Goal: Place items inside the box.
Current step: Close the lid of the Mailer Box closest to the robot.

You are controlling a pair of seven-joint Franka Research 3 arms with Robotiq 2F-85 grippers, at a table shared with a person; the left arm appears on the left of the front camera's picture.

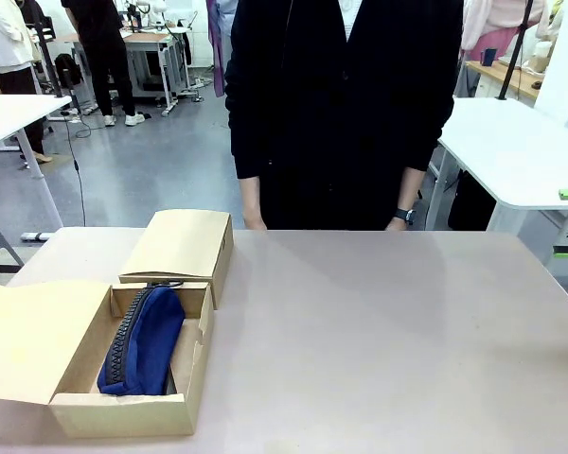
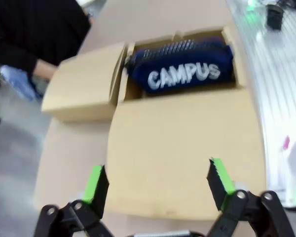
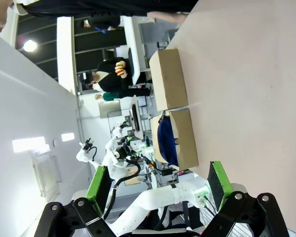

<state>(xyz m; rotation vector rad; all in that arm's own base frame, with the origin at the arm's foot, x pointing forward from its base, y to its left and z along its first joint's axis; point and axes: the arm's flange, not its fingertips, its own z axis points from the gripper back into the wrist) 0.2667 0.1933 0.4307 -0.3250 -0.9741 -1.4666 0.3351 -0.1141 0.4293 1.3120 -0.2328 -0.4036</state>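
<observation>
The long tan box (image 1: 123, 411) stands open at the table's near left, its wide lid flap (image 1: 33, 340) folded out to the left. Inside lies the navy pencil case (image 1: 147, 340), with its white "CAMPUS" lettering legible in the left wrist view (image 2: 185, 74). My left gripper (image 2: 158, 182) hangs open above the lid flap (image 2: 182, 148), holding nothing. My right gripper (image 3: 159, 182) is open and empty too, far from the box (image 3: 185, 138) and the case (image 3: 166, 140). The stapler, utility knife and marker are hidden or out of view.
A shorter closed cardboard box (image 1: 180, 244) sits just behind the open one, touching its far end. A person in black (image 1: 341, 104) stands at the far edge with both hands at the table rim. The tabletop (image 1: 388, 340) stretches bare to the right.
</observation>
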